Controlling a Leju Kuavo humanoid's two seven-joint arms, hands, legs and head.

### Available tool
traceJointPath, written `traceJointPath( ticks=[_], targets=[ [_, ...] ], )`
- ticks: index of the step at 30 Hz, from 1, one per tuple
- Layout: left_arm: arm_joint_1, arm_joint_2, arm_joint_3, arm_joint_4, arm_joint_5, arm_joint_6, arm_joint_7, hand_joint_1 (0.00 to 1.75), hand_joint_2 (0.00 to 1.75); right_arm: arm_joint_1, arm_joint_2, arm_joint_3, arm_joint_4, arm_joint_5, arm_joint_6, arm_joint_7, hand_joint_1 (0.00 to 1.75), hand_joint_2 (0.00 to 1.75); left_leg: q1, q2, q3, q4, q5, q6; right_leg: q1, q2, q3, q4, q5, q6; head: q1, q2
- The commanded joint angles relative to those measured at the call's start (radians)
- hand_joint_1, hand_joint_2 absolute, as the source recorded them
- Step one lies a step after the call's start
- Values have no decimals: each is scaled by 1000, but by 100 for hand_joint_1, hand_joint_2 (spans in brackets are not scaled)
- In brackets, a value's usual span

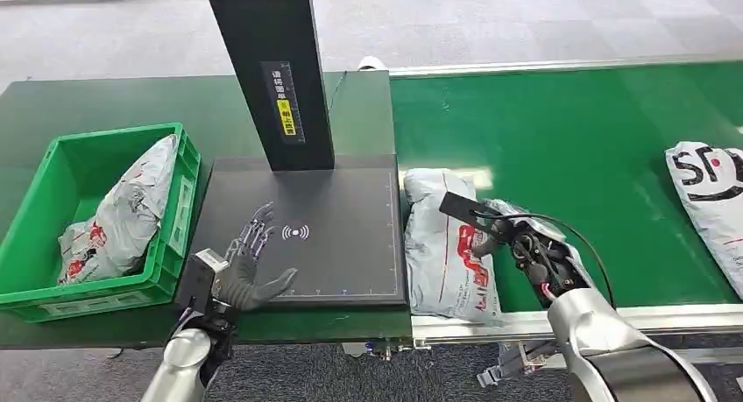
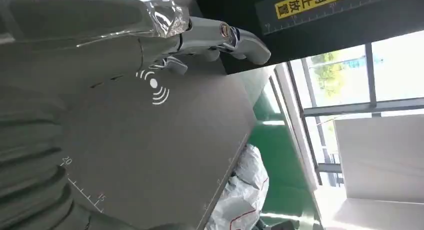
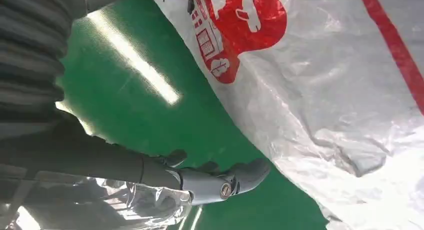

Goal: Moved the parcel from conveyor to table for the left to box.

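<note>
Head view placed the grey plastic parcel with red print (image 1: 449, 249) at lower centre, lying on the green conveyor belt (image 1: 569, 139) beside the dark scanner plate (image 1: 342, 209). The right hand (image 1: 534, 249) sat against its right edge, grip unclear. The left hand (image 1: 250, 266) hovered spread and empty over the plate.

Green conveyor (image 1: 569, 130) carries two parcels (image 1: 447, 244)

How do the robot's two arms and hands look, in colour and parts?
Both arms are silver metal. The left hand has a grey palm, a grey thumb and silver, slim fingers. At the right hand sits a black bracket, with a thin black cable looping beside it.
</note>
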Motion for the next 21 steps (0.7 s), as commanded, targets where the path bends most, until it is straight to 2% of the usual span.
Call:
traceJointPath(
  ticks=[1, 5, 9, 13, 14, 15, 16, 17, 18, 19, 21],
  targets=[
    [-39, -7, -6, 76, 4, -5, -2, 0, 175, -48, 48, 16, 87, -6, 109, -101, 0, 175, 0, 0, 1, 0, 0, 2, 0, 0, 1, 0, 0, -3, 0, 0],
    [-23, -5, -2, 55, 7, -3, -1, 0, 175, -53, 49, 41, 89, -16, 163, -137, 0, 175, 0, 1, 1, -1, -1, 2, 1, 0, 1, -1, 0, -4, 0, 0],
    [-6, -1, -1, 36, 9, 0, 6, 0, 175, -61, 60, 31, 100, -57, 217, -115, 0, 175, 0, 1, 1, -1, 0, 2, 1, 0, 1, -1, 0, -3, 0, 0],
    [-6, -1, -3, 41, 8, 2, 7, 0, 175, -55, 59, 35, 95, -61, 221, -111, 2, 175, 0, 1, 1, -1, 0, 2, 0, 0, 1, -1, 0, -2, 0, 0],
    [-6, -1, -3, 41, 8, 2, 7, 0, 175, -55, 59, 35, 95, -61, 221, -111, 19, 175, 0, 0, 2, -1, -1, 3, 1, 0, 2, -1, 0, -4, 0, 0],
    [-5, 1, -3, 41, 8, 5, 7, 0, 175, -52, 57, 42, 90, -61, 221, -121, 77, 175, 0, 1, 1, -1, -1, 2, 1, 0, 1, -1, 0, -3, 0, 0],
    [-1, 1, -4, 37, 9, 6, 7, 0, 175, -50, 57, 49, 88, -64, 223, -125, 113, 175, 0, 0, 1, 0, -1, 2, 0, 0, 1, 0, 0, -2, 0, 0],
    [0, 1, -4, 36, 10, 7, 7, 0, 175, -50, 56, 51, 87, -65, 223, -125, 133, 175, 0, 1, 2, -1, -1, 2, 1, 0, 2, -1, 0, -4, 0, 0],
    [5, 1, -5, 30, 11, 8, 8, 0, 175, -47, 55, 57, 84, -67, 223, -129, 162, 175, 0, 1, 3, -2, -1, 3, 2, 0, 2, -2, 0, -5, 0, 0],
    [11, 1, -4, 22, 13, 8, 10, 0, 175, -47, 54, 61, 82, -72, 226, -132, 171, 175, 0, 1, 2, -1, -1, 3, 1, 0, 1, -1, 0, -4, 0, 0],
    [18, 2, -4, 15, 15, 11, 12, 0, 175, -47, 52, 71, 80, -78, 230, -138, 175, 175, 0, 1, 2, -1, -1, 3, 1, 0, 2, -1, 0, -4, 0, 0]
  ],
)
